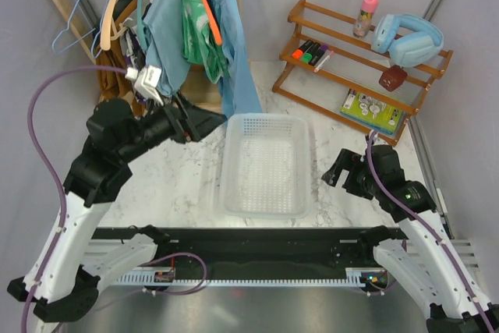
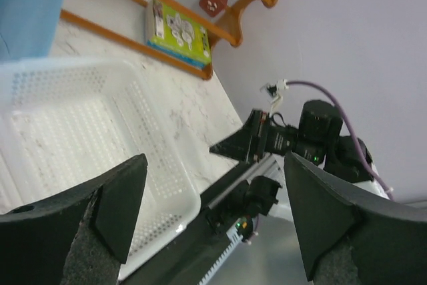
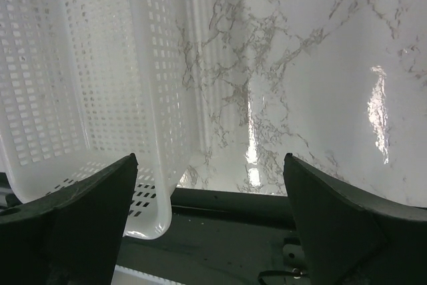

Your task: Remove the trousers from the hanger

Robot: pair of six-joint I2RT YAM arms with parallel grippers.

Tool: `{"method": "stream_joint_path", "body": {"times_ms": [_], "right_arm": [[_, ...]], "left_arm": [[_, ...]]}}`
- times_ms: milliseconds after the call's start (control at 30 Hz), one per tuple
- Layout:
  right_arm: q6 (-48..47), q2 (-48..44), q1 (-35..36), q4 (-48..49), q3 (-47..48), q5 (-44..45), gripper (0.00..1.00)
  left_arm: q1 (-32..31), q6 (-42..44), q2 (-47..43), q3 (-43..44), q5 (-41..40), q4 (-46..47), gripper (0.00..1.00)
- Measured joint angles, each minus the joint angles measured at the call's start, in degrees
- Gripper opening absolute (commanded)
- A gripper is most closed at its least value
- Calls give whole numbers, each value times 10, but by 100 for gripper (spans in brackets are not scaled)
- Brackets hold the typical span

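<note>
Left gripper (image 1: 209,124) (image 2: 213,165): jaws wide apart, nothing between them. It is raised at the back left of the marble table (image 1: 183,185), just beside the back left corner of the white perforated basket (image 1: 269,118). Its wrist view looks past both fingers (image 2: 113,205) at the basket's near wall (image 2: 160,165) and across to the other arm. Right gripper (image 1: 337,171) (image 3: 210,161): jaws also wide apart and holding nothing. It is low over the table just right of the basket, with the basket's side wall (image 3: 160,98) on the left of its wrist view and bare marble on the right. The trousers (image 1: 195,29), long and plain light blue, hang on the orange hanger (image 1: 210,19) on the clothes rack at the back left. They are behind the left gripper in the top view and apart from it; neither gripper touches them. The hanger's orange arm runs diagonally along the left of the trousers. A green garment with white blotches and a light-blue one (image 1: 234,52) hang to the left of the trousers; a pale wooden hanger (image 1: 117,1) and brown fabric (image 1: 117,52) are further left. At the back right stands a tiered wooden shelf (image 1: 355,68) holding light-blue headphones (image 1: 409,37), a pink-capped can (image 1: 365,13), markers (image 1: 312,54), a small brown block (image 1: 392,77) and a green box (image 1: 373,107).
</note>
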Motion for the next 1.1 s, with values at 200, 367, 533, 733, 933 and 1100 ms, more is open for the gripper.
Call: {"method": "stream_joint_path", "body": {"times_ms": [200,367,533,733,933,1100], "right_arm": [[-47,2,0,8,5,-39,98],[-70,6,0,12,28,-77,98],[-80,-4,0,12,51,-114,98],[-82,-31,0,12,73,-135,98],[-81,-34,0,5,81,-145,98],[-80,-37,0,-6,100,-149,98]], "left_arm": [[0,95,145,202,-60,-25,95],[15,147,274,352,-83,-52,96],[78,154,395,483,-76,-77,73],[143,157,494,585,-72,-82,62],[158,153,523,597,-47,-54,66],[165,141,546,600,-28,-10,66]]}}
